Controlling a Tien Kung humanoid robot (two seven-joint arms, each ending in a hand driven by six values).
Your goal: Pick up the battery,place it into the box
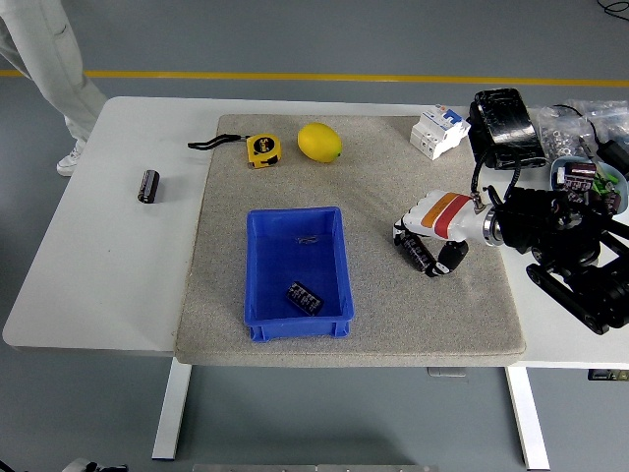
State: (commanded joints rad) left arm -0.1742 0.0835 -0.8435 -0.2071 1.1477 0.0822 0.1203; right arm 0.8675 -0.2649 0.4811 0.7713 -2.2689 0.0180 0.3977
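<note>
One battery boxed, a second in the grasp, a third untouched.

Nearest, one battery (303, 297) already lies in the blue box (261, 251), left of the right hand (429, 243); that hand's fingers are curled around a second battery (414, 251) low over the grey mat (393, 177). Far left on the bench (108, 265), a third battery (147, 185) awaits pickup.

The white table (108, 285) carries a grey mat (369, 324). A small dark cylinder (147, 185), maybe a battery, lies on the bare left part, beside the mat.
</note>
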